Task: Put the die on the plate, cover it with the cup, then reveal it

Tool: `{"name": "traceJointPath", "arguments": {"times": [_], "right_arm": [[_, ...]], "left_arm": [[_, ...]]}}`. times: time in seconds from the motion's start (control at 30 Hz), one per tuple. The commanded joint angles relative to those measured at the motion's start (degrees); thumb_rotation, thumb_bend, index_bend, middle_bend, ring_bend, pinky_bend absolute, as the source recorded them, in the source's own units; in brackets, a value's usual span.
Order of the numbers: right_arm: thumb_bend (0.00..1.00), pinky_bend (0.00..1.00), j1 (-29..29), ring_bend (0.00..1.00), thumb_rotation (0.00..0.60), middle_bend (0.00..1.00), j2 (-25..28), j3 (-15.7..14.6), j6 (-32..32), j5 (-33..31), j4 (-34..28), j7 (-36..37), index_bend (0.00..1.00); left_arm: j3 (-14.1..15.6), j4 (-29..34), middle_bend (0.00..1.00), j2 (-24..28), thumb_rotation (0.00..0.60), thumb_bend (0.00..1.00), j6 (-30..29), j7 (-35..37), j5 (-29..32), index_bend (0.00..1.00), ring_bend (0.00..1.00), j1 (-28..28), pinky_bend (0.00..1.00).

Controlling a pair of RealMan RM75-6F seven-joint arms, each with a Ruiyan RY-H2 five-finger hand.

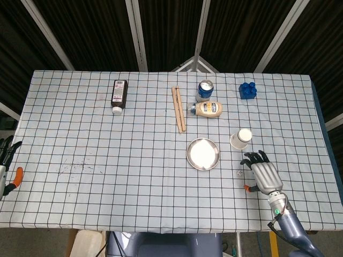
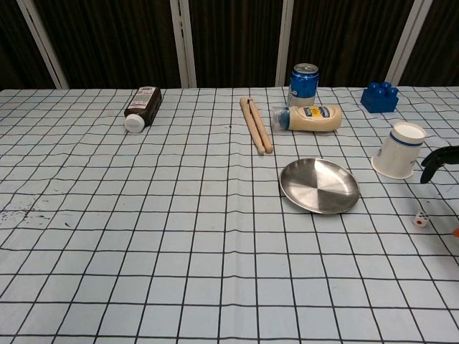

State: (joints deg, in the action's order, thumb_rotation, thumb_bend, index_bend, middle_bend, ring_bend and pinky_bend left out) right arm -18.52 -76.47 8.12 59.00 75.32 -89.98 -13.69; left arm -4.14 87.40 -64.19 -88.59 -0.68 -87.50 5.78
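Beside the plate (image 2: pixel 319 186), the small white die (image 2: pixel 421 221) shows red and dark pips.

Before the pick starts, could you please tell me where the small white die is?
In the head view the small white die lies on the cloth right of the round metal plate, just left of the right hand.

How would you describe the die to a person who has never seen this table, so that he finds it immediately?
Start from the round metal plate near the middle of the checkered table. Look on the plate's right, slightly nearer the robot, just in front of the white paper cup and beside the right hand. There lies the die, alone on the cloth: a tiny white cube with dots, much the smallest thing there.
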Motion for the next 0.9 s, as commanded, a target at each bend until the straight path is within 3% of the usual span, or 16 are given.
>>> {"name": "traceJointPath", "arguments": {"times": [0.03, 0.53, 0.9], "right_arm": [[0.03, 0.00, -1.2, 0.13, 0.600, 0.18, -1.7, -0.1, -1.4, -0.7, 2.0, -0.5, 0.34], [0.04, 0.00, -3.6, 0.13, 0.600, 0.18, -5.3, -1.0, -3.0, -0.2, 9.0, 2.6, 0.39], [0.13, 0.00, -4.4, 0.14, 0.600, 0.18, -6.2, -1.7, -3.5, -0.2, 11.6, 4.2, 0.43]], "left_arm": [[0.0, 0.0, 0.00, -0.1, 0.600, 0.71, 0.3, -0.4, 0.1, 0.10, 0.00, 0.2, 0.00], [0.0, 0.2, 0.00, -0.8, 0.600, 0.71, 1.1, -2.6, 0.7, 0.11, 0.00, 0.5, 0.00], [-0.1, 0.3, 0.00, -1.1, 0.600, 0.71, 1.2, -3.4, 1.0, 0.11, 0.00, 0.6, 0.00]]}}
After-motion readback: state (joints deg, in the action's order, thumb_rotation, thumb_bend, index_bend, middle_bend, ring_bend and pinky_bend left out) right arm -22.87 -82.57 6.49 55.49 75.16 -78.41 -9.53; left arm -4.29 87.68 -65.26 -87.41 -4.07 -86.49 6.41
